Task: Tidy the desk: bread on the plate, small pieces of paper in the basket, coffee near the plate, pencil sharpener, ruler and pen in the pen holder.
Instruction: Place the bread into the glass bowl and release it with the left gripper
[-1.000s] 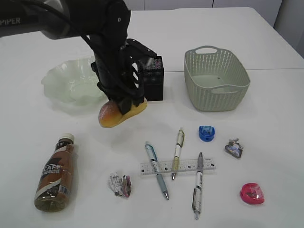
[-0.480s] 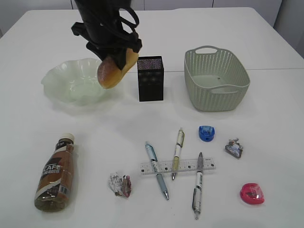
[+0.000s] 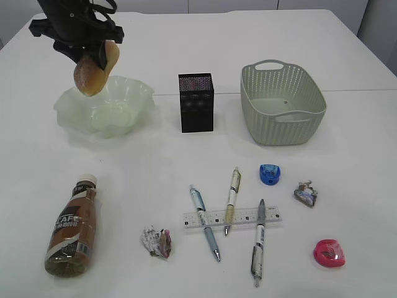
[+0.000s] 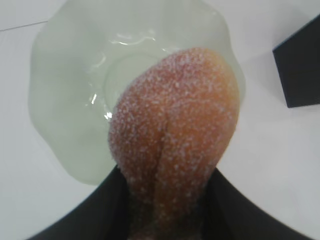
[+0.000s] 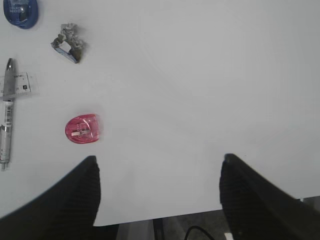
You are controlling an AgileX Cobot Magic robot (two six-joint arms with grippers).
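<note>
Exterior view: our left gripper [image 3: 93, 59], clamped on the bread [image 3: 92, 73], has swung from the pen holder [image 3: 196, 102] to over the plate [image 3: 133, 102]. We judge release comes next. Right gripper [image 5: 157, 197] idles with jaws spread.

Left gripper [image 3: 93, 59] raised, jaws clamped on bread [image 4: 175, 125] hanging below fingertips. Right gripper [image 5: 157, 200] raised too, jaws spread apart, nothing between fingers.

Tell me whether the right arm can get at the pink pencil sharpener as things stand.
Probably yes: the right gripper hangs open above bare table, with the pink pencil sharpener lying clear of everything else.
</note>
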